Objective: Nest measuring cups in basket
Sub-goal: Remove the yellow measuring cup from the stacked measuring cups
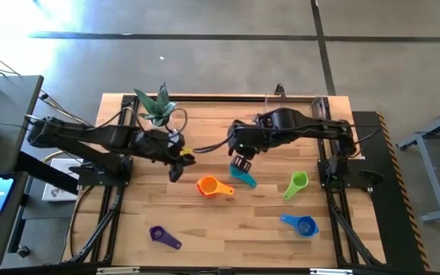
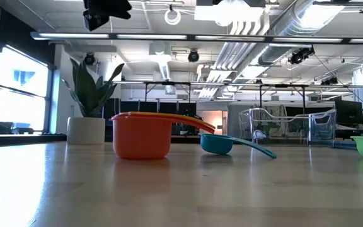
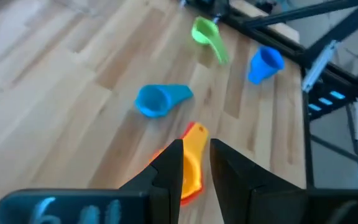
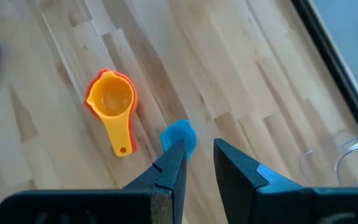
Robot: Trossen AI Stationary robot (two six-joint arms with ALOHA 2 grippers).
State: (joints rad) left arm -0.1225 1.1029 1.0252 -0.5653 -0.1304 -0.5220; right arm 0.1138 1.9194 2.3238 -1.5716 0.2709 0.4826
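**Two cups nested, basket not yet holding any**

High view: The yellow cup (image 1: 207, 186) is sitting inside the red cup (image 1: 218, 189) on the worktop (image 1: 228, 229), so one nesting is looking done. The teal cup (image 1: 244, 178) is lying just beside that pair. The green cup (image 1: 296, 183), blue cup (image 1: 302, 224) and purple cup (image 1: 164, 237) are lying apart and single. One red cup is showing. The basket (image 1: 300, 101) is standing at the far right edge, well apart from the cups, with nothing coloured showing in it. The left end effector (image 1: 176, 169) is hanging near the pair, and the right end effector (image 1: 241, 163) is hanging over the teal cup. By this judgement most of the job is remaining: the other cups are waiting to be stacked, and the stack is waiting to go into the basket.

Low view: The pair and the teal cup are resting on the wood in front of a plant (image 2: 90, 101). The clear basket is standing behind them and looking empty.

Left wrist view: The fingers are standing slightly parted and released, gripping nothing. The yellow handle is showing through the gap, on the worktop below.

Right wrist view: These fingers are likewise standing slightly apart and empty, with the teal cup lying just past their tips.

Writing: No brand or label is proving readable in any view. Pale marks on the left end effector's body are too blurred to read.
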